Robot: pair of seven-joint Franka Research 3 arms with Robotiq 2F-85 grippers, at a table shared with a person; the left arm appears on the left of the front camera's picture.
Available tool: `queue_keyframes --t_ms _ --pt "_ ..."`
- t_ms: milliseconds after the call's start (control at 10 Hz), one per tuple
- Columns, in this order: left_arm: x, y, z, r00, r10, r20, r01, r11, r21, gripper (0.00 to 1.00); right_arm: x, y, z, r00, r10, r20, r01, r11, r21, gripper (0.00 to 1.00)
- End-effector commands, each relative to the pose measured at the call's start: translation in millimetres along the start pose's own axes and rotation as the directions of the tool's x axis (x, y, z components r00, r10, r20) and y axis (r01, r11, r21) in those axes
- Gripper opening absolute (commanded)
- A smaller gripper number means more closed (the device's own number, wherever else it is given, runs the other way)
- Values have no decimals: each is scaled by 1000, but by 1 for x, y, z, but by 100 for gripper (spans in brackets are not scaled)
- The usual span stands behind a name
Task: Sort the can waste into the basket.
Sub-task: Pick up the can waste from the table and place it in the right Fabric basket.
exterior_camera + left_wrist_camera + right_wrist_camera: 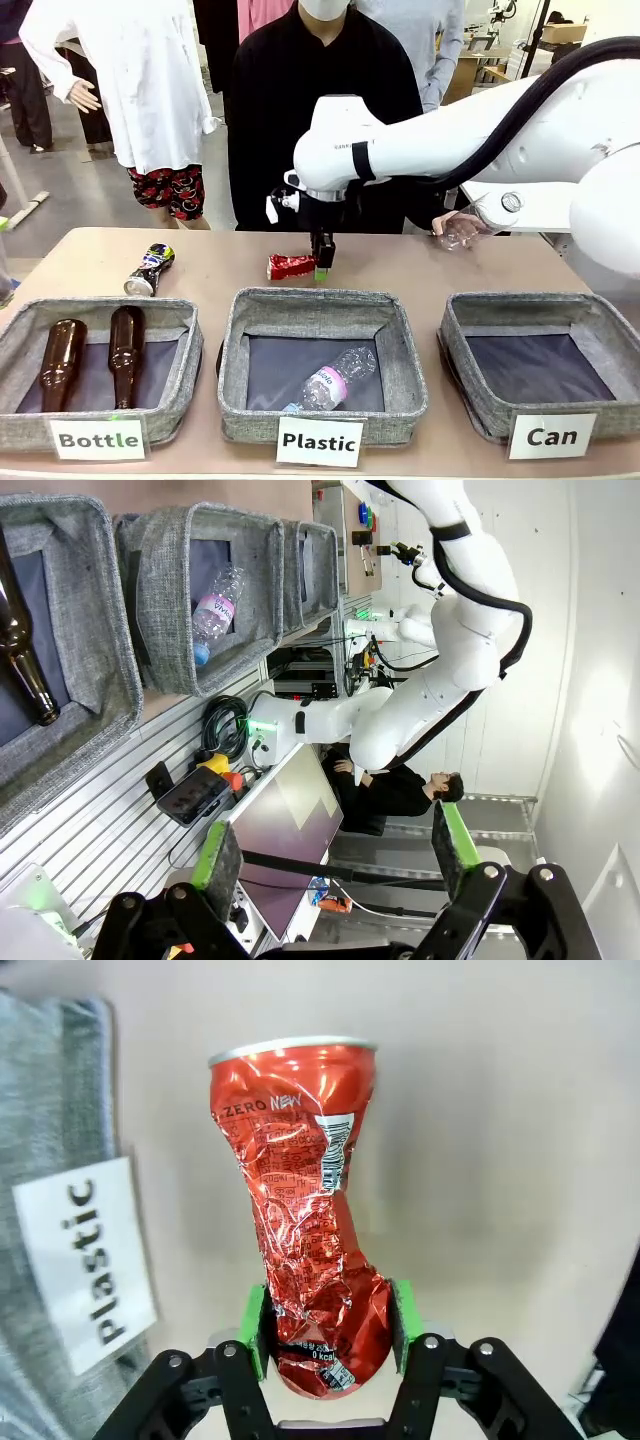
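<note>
The crushed red can [290, 266] lies on its side on the table behind the middle basket. My right gripper [322, 262] reaches across from the right and is shut on the can's right end. In the right wrist view the green pads [255, 1330] press both sides of the red can [310, 1250] at its lower end. The dark can with blue and green print [150, 268] lies at the far left of the table. The grey basket labelled "Can" [530, 304] stands at the front right with nothing in it. My left gripper [335, 855] is open off the table's side, holding nothing.
The "Bottle" basket [100, 310] at front left holds two brown glass bottles. The "Plastic" basket [310, 298] in the middle holds a clear bottle [335, 380]. A person stands at the far side; a hand holds a clear plastic bottle [460, 232] behind my right arm.
</note>
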State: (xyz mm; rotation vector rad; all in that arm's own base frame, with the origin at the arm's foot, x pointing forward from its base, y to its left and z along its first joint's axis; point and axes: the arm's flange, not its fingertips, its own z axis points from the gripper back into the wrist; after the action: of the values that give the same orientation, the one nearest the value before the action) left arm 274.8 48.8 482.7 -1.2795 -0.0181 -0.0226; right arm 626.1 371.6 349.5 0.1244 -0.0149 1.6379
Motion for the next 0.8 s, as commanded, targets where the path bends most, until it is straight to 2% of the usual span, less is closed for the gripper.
queue_keyframes --t_ms 0,300,500,600,700 --pt "-3 -2 1 1000 9 -3 -9 1000 -7 100 3 44 41 999 23 24 -22 999 -40 0" --pt "-3 -2 1 1000 9 -3 -9 1000 -7 100 9 109 87 996 78 40 -79 997 23 0" --pt "-3 -2 1 1000 9 -3 -9 1000 -7 100 -1 174 116 991 124 42 -127 987 99 0" --pt "-3 -2 1 1000 9 -3 -9 1000 -7 100 -9 208 126 995 93 46 -97 990 107 5" --pt "-3 -2 1 1000 9 -3 -9 1000 -7 100 -19 241 134 997 58 60 -64 993 97 5"
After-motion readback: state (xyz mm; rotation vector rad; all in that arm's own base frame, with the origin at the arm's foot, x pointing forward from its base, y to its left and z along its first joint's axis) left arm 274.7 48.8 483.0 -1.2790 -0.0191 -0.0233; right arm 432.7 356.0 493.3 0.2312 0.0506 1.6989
